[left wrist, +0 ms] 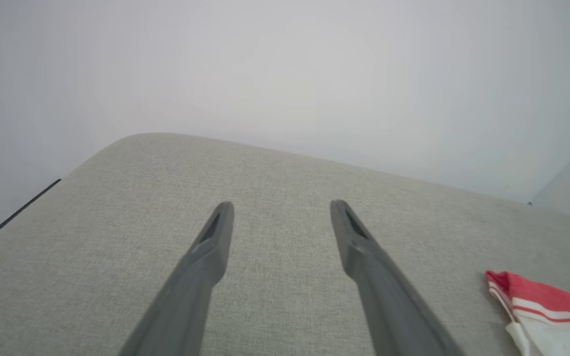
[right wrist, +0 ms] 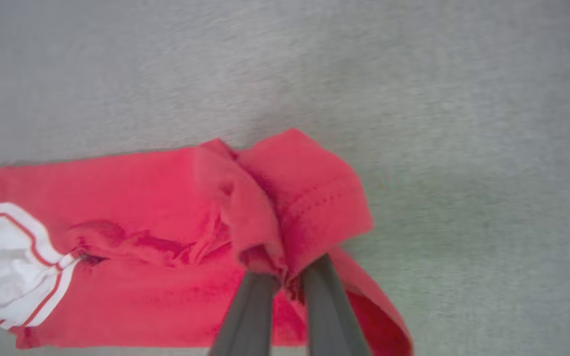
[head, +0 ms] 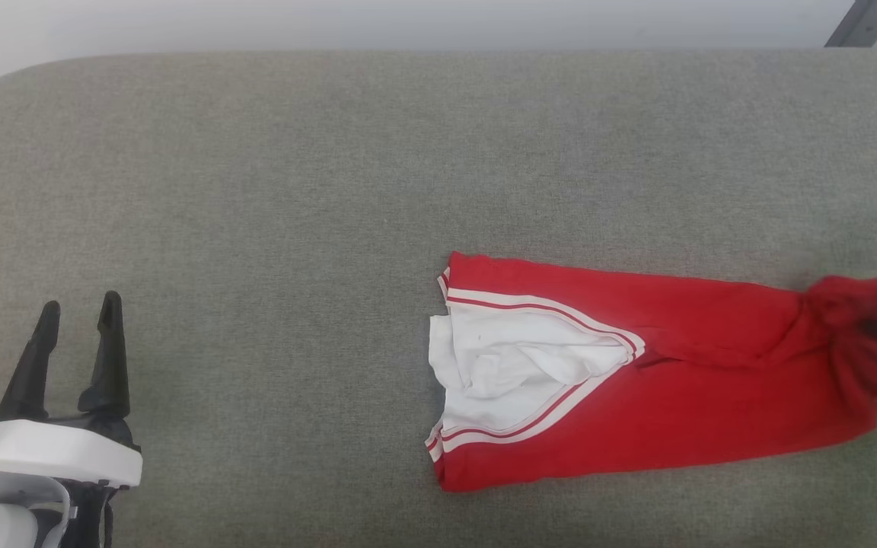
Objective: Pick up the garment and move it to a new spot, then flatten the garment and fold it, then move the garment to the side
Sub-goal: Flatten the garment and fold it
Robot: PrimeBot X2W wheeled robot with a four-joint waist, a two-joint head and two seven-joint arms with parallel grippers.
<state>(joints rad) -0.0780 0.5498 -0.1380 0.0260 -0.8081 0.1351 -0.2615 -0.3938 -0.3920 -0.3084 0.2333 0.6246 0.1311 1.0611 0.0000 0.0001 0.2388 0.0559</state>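
The garment [head: 636, 380] is a red shirt with white lining and striped trim, folded into a long strip on the grey surface at the right in the head view. Its striped end [left wrist: 547, 311] peeks in at the lower right of the left wrist view. My right gripper [right wrist: 287, 277] is shut on the bunched red hem of the garment [right wrist: 166, 247], which lifts slightly around the fingers; in the head view that bunched hem [head: 857, 320] is at the right edge. My left gripper [head: 79, 308] rests open at the lower left, far from the cloth, nothing between its fingers [left wrist: 215, 237].
The grey padded table [head: 256, 190] stretches wide to the left and behind the shirt. Its rounded far-left corner [left wrist: 136, 141] meets a pale wall. A dark metal strut [head: 865, 21] shows at the top right.
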